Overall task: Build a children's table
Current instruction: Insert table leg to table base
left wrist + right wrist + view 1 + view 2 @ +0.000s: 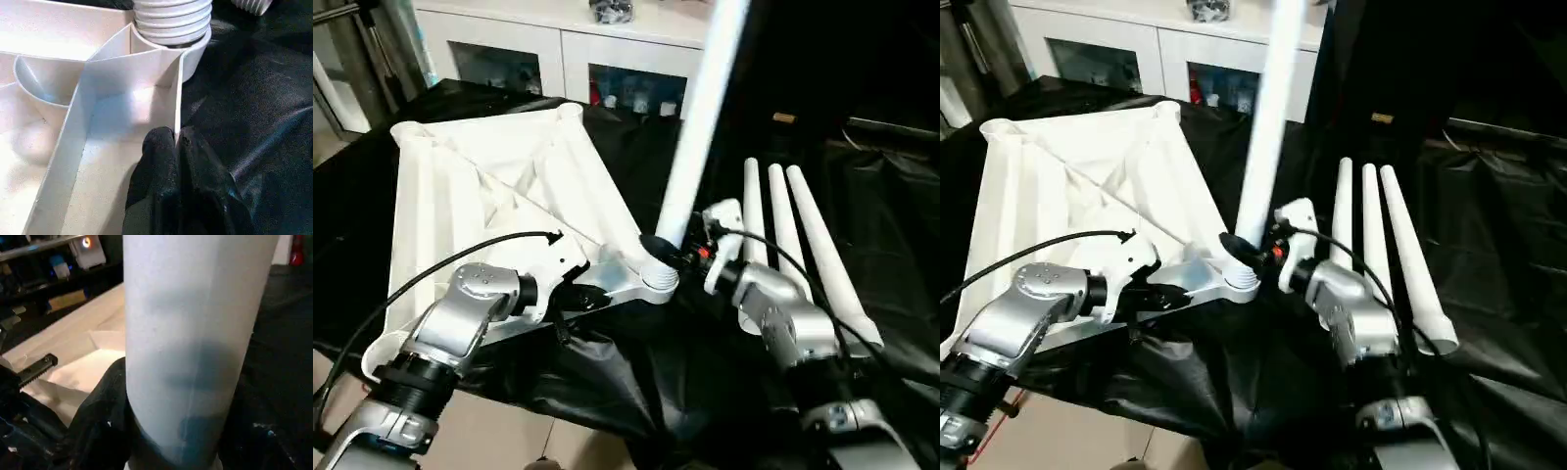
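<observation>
On black sheeting (862, 196), white cabinet (558, 44) behind.

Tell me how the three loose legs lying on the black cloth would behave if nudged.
The three loose legs are smooth round tapered tubes, so a sideways push would probably roll them, likely curving because of the taper. They look like hollow plastic, so probably light and stiff. The black cloth beneath is wrinkled, which may check the rolling.

The tabletop (499, 186) lay underside up on the black-covered bench (891, 196). The left gripper (576, 294) pinched its near edge. The right gripper (677, 253) clasped one leg (703, 127) standing in the near corner socket (656, 279). Three spare legs (793, 235) lay side by side just right of it.
</observation>
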